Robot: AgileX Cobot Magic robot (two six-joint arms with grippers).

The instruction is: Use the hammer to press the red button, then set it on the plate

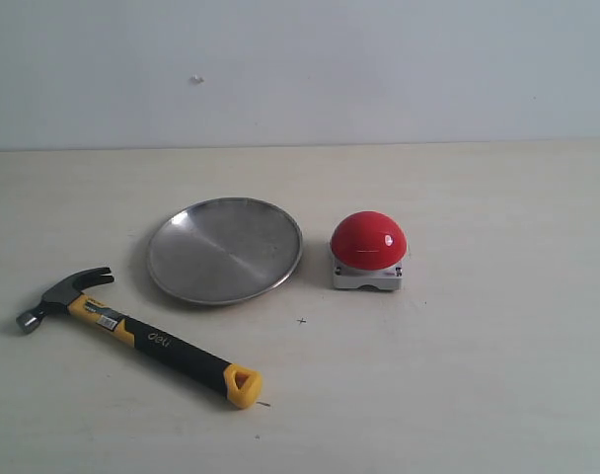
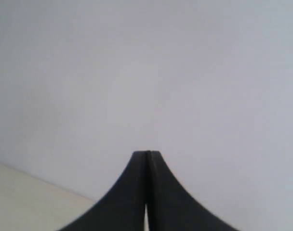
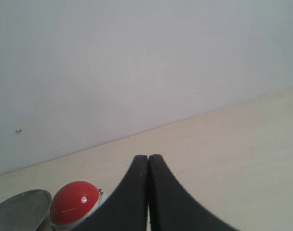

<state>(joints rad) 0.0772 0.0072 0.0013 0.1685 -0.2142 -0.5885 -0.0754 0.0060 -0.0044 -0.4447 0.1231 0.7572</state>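
The hammer (image 1: 132,331) lies flat on the table at the front left, its dark steel head at the far left and its yellow looped end pointing toward the middle. Behind it sits the silver plate (image 1: 225,250). The red button (image 1: 368,247) on its grey base stands just right of the plate. Neither gripper shows in the exterior view. My left gripper (image 2: 147,153) is shut and faces the wall, with nothing between its fingers. My right gripper (image 3: 148,157) is shut and holds nothing; the red button (image 3: 73,202) and the plate's rim (image 3: 19,210) show beside it.
A pale wooden table (image 1: 497,375) spreads under everything, ending at a plain white wall (image 1: 379,59) behind. A small mark (image 1: 301,320) sits on the tabletop in front of the plate.
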